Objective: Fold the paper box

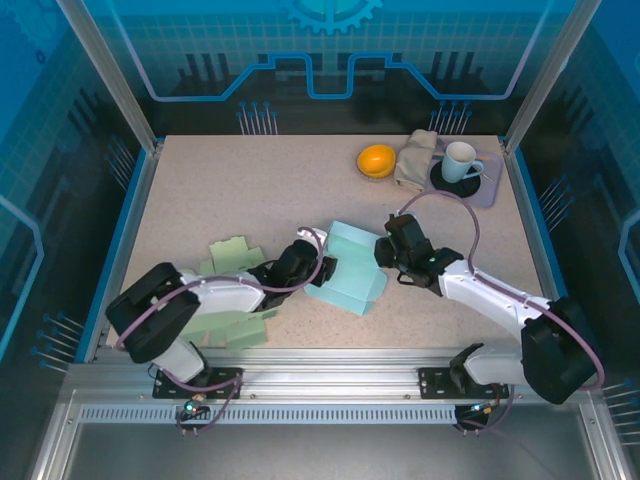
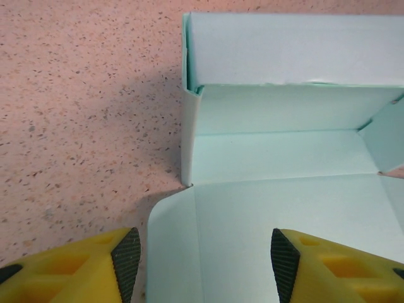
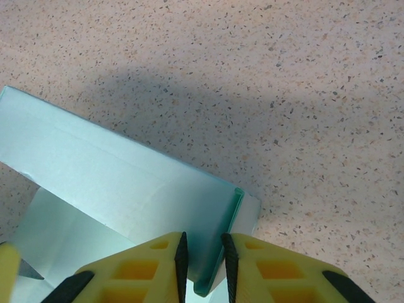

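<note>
The pale teal paper box (image 1: 350, 268) sits half-formed in the middle of the table, between my two grippers. In the left wrist view its raised walls (image 2: 284, 50) stand ahead and a flat flap (image 2: 252, 221) lies under my left gripper (image 2: 205, 259). That gripper is open, with the flap's rounded corner between the fingers and neither pad touching it. From above, the left gripper (image 1: 325, 268) sits at the box's left side. My right gripper (image 3: 206, 265) is shut on the doubled-over end wall of the box (image 3: 126, 183), and from above the right gripper (image 1: 385, 255) is at the box's right side.
Flat green paper sheets (image 1: 235, 255) lie under and beside my left arm. At the back right are an orange (image 1: 377, 160), a folded cloth (image 1: 415, 158) and a mug (image 1: 460, 160) on a grey mat (image 1: 488, 188). Metal frame posts stand at the table's corners.
</note>
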Controlling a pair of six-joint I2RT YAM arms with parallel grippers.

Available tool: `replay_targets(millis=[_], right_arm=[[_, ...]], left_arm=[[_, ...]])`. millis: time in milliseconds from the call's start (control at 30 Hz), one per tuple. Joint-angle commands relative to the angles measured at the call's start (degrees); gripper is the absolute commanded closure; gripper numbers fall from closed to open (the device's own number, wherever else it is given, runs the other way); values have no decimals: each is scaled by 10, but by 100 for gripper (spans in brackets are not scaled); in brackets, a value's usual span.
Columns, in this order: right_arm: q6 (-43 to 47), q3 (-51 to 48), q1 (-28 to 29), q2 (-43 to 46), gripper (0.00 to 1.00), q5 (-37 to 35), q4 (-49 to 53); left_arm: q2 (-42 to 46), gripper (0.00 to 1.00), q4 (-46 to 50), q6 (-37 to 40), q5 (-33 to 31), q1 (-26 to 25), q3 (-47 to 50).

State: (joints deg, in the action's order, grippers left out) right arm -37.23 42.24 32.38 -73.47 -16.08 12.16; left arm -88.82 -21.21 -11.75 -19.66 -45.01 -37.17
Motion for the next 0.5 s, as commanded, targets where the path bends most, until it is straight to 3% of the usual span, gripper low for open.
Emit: replay_targets(millis=[0, 267, 467], right_arm=[[16, 3, 10, -23, 75, 13, 61], [35, 32, 8, -42, 72, 13, 82], [40, 45, 8, -40, 68, 10, 90]], left_arm=[[45, 40, 17, -12, 23, 17, 26], [126, 40, 70, -49, 65, 78, 78], [166, 40, 105, -70, 74, 84, 101]])
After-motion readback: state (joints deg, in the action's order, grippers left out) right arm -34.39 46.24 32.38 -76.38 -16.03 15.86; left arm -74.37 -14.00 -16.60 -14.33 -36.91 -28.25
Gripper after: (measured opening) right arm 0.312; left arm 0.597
